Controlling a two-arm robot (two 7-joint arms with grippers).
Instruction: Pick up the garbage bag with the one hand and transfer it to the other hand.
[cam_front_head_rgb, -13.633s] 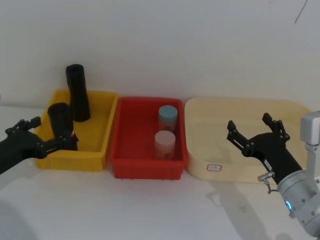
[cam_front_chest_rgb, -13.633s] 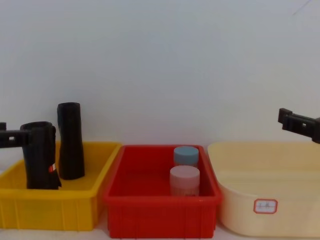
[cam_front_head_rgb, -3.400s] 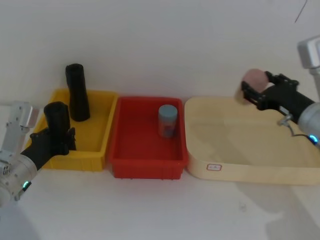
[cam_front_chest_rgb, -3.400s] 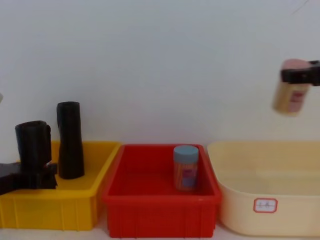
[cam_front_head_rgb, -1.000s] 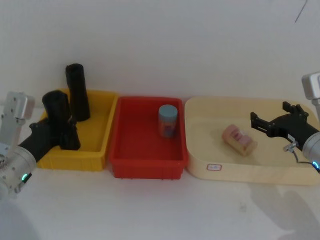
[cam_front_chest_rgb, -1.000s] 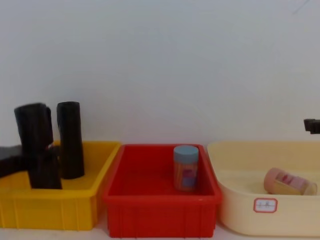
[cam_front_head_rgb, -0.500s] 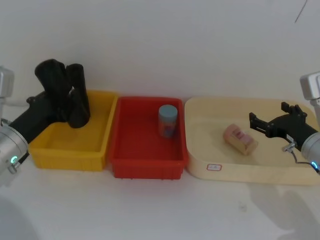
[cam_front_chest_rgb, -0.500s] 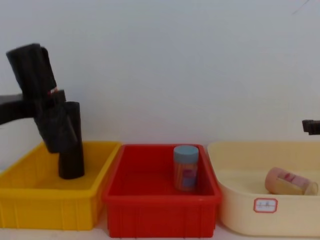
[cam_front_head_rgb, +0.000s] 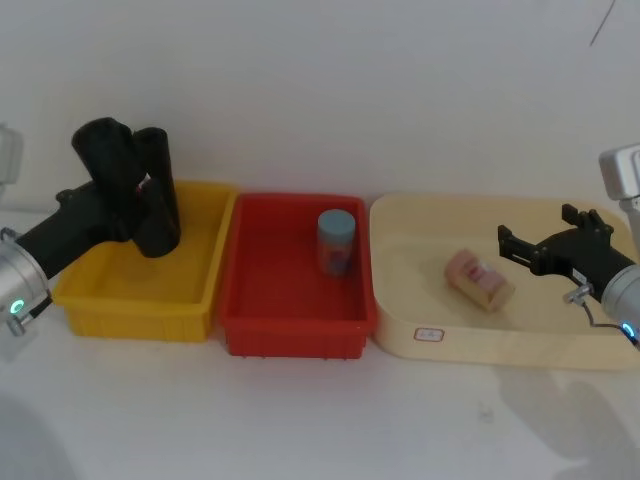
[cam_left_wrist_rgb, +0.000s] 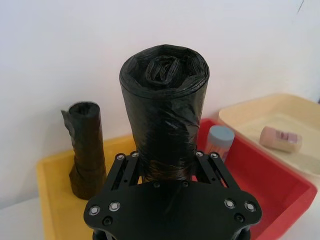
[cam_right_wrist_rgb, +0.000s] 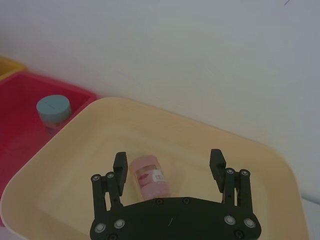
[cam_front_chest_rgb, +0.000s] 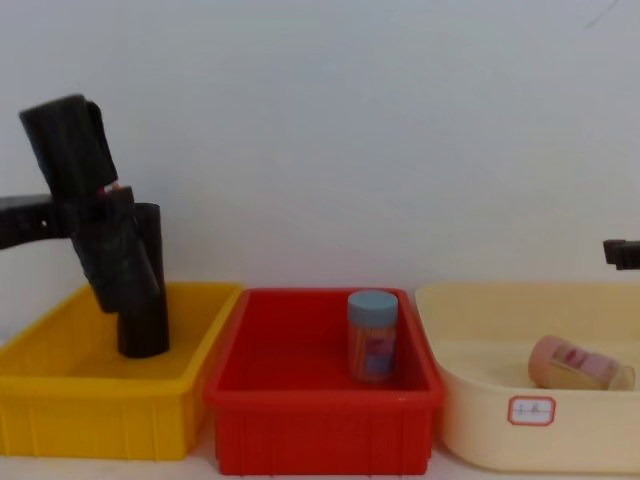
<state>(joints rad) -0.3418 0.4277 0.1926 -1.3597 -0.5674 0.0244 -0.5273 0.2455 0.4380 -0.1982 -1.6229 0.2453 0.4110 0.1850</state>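
The left gripper (cam_left_wrist_rgb: 166, 159) is clamped on the lower body of the garbage bag (cam_left_wrist_rgb: 165, 100), a fat roll of wrinkled, glossy black plastic with a small red-and-white label (cam_front_chest_rgb: 110, 187) by the grip. The bag is held up, tilted with its top leaning left, over the yellow bin (cam_front_head_rgb: 130, 305) at the left of the row. Just behind it, a slimmer black roll (cam_left_wrist_rgb: 86, 145) stands upright in the bin's far part. The red bin (cam_front_head_rgb: 290, 330) in the middle holds an upright blue-lidded jar (cam_front_head_rgb: 335, 240). At the right, the right gripper (cam_right_wrist_rgb: 168, 159) hovers, spread wide, over the cream tub (cam_front_head_rgb: 480, 345), where a pink jar (cam_front_head_rgb: 478, 278) lies on its side.
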